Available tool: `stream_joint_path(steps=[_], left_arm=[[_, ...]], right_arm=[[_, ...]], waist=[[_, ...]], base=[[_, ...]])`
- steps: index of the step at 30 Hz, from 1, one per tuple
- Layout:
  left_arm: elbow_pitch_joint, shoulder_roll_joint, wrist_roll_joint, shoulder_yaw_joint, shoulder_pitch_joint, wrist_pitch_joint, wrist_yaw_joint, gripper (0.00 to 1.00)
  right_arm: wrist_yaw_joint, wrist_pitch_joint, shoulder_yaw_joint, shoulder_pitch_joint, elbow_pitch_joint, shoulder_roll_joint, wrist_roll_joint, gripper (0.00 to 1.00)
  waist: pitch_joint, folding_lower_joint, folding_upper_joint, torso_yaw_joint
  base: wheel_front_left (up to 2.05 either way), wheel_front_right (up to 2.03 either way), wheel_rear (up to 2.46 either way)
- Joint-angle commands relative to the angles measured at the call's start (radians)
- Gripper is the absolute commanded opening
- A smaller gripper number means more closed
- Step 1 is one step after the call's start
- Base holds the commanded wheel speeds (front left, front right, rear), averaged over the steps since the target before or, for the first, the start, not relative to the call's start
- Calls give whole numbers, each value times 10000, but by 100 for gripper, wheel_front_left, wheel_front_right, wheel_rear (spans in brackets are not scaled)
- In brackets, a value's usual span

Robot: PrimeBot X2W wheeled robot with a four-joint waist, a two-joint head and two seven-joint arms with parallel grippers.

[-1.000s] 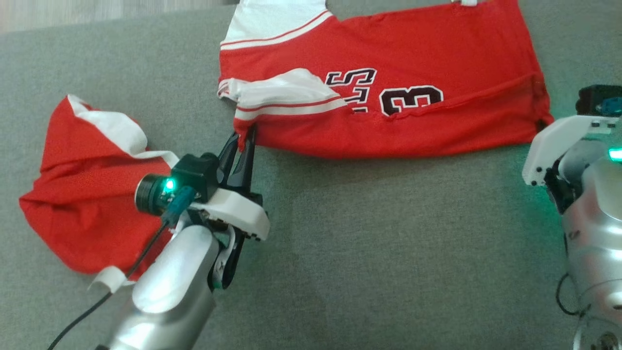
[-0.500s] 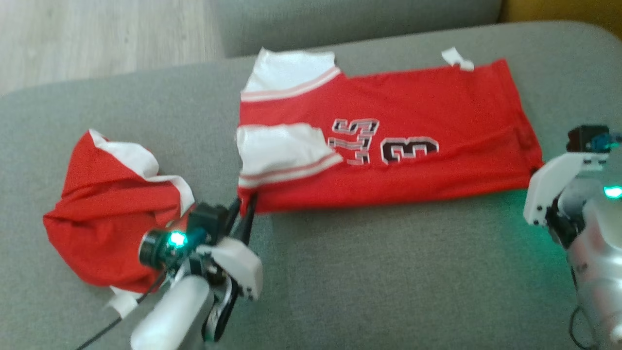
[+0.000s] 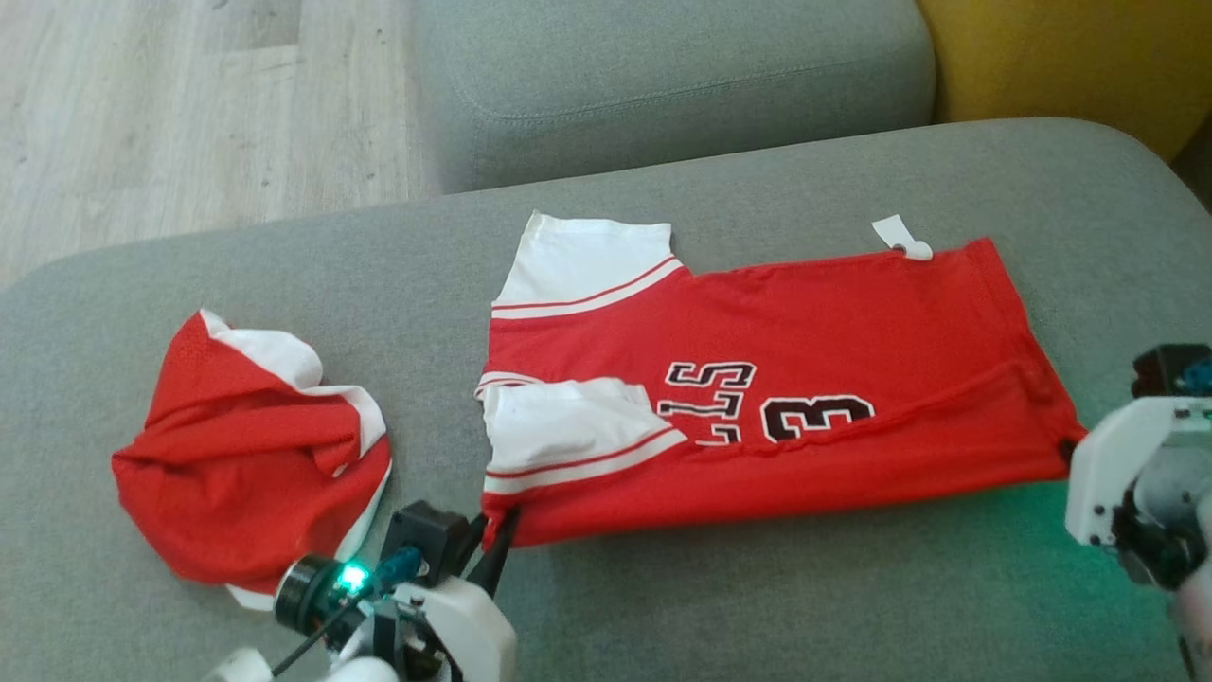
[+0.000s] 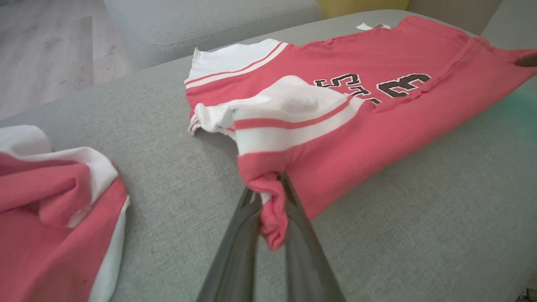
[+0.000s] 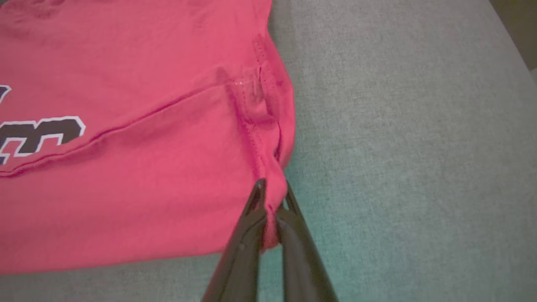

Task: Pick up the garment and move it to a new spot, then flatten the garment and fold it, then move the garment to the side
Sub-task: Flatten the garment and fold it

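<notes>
The red garment (image 3: 833, 379), a jersey with white sleeves and a dark number 3, is lying spread along the grey cushion (image 3: 757, 587). The left gripper (image 4: 270, 191) is clenching its near corner below the white sleeve, and the right gripper (image 5: 272, 191) is pinching the hem corner at the opposite end. A second red and white garment (image 3: 246, 464) is sitting crumpled on the same cushion beside the left gripper, apart from the jersey, while a grey sofa section (image 3: 663, 85), a wooden floor (image 3: 142, 114) and a yellow surface (image 3: 1070, 66) are showing beyond.
</notes>
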Motion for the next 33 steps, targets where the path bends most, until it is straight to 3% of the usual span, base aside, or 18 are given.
stream_joint_path(steps=[1, 7, 8, 9, 10, 11, 19, 24, 26, 29, 33], left_arm=[[-423, 304, -50, 366, -348, 22, 126, 0], [-634, 307, -62, 270, -233, 138, 228, 0], [-636, 304, -61, 256, -236, 145, 231, 0], [-633, 308, -52, 246, -245, 157, 242, 0], [-635, 323, -7, 235, -266, 144, 269, 56], [-637, 336, 51, 238, -285, 109, 324, 100], [-911, 350, 191, 494, -489, -249, 655, 100], [-1232, 267, 519, 1244, -851, -1753, 1247, 100], [-1196, 206, 594, 1471, -1057, -2418, 1283, 100], [-1188, 147, 558, 1755, -1685, -3247, 957, 100], [-868, 487, 549, 1857, -3242, -3417, -107, 100]], right_arm=[[-7, 172, -52, 39, -784, -335, 125, 0], [-7, 687, -749, 1067, -2340, -165, 87, 0], [-7, 631, -908, 1160, -2569, -107, 9, 89], [-7, 569, -1111, 1225, -2772, -13, -58, 100], [-7, 514, -1313, 1267, -2969, 105, -101, 100], [-7, 461, -1499, 1292, -3166, 228, -145, 100], [-7, -856, -2469, 1270, -4571, 1083, -516, 100], [-7, -3279, -2276, 1224, -5605, 1623, -488, 100], [-7, -4037, -2037, 1185, -5661, 1585, -733, 100], [-7, -4823, -1965, 995, -5632, 1853, -804, 100], [-7, -5514, -1843, 527, -5673, 2226, -1019, 100]], waist=[[28, 3, -1, -15], [170, 3, -1, -56], [200, 3, -1, -60], [235, 3, -1, -68], [258, 3, -1, -75], [278, 3, -1, -88], [412, 3, -1, -148], [685, 3, -1, -325], [873, 3, -1, -424], [1263, 3, -1, -610], [1940, 3, -1, -960]], base=[[0, 0, 0], [0, 0, 0], [0, 0, 0], [0, 0, 0], [0, 0, 0], [0, 0, 0], [0, 0, 0], [0, 0, 0], [0, 0, 0], [0, 0, 0], [0, 0, 0]])
